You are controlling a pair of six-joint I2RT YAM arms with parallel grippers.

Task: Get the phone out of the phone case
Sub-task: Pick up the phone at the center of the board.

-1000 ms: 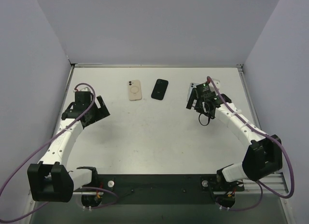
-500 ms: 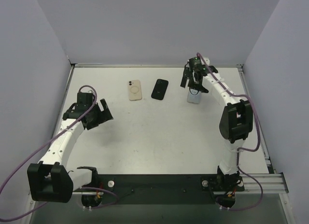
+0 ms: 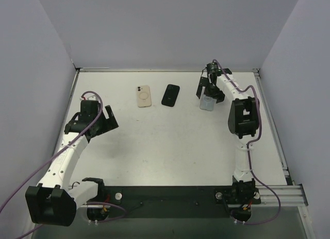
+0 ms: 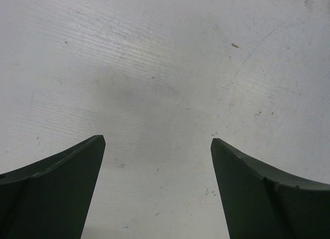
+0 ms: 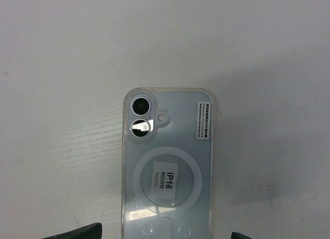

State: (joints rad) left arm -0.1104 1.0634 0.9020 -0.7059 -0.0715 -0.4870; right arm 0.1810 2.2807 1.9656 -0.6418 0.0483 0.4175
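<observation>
From above: finds the right end effector (image 3: 209,89) at the far right of the bench (image 3: 165,151), swung there within the last second from a nearer spot off mid-bench. Shows its arm folded up tall and reaching out over the clear-cased phone (image 3: 207,103). Reads, as a judgement, as the approach about done and the grasp not begun: lies flat, case not yet off. Places the phone directly beneath the tips and running a little nearward of them. Keeps the left end effector (image 3: 102,121) far off to the left, barely shifted, with a beige case (image 3: 144,96) and a black phone (image 3: 170,95) between the two, well apart from both.

From the left wrist: shows the left end effector (image 4: 156,143) spread wide over bare bench (image 4: 180,69), nothing between its tips and no sight of the task's thing.

From the right wrist: shows the right end effector (image 5: 165,231) spread wide too, only its tips at the lower corners. Sets the clear-cased phone (image 5: 167,161) back-up and centred between them, lower part passing between the tips, camera end ahead. Shows no contact. Calls, probably, for a straight descent and a close across the width.
</observation>
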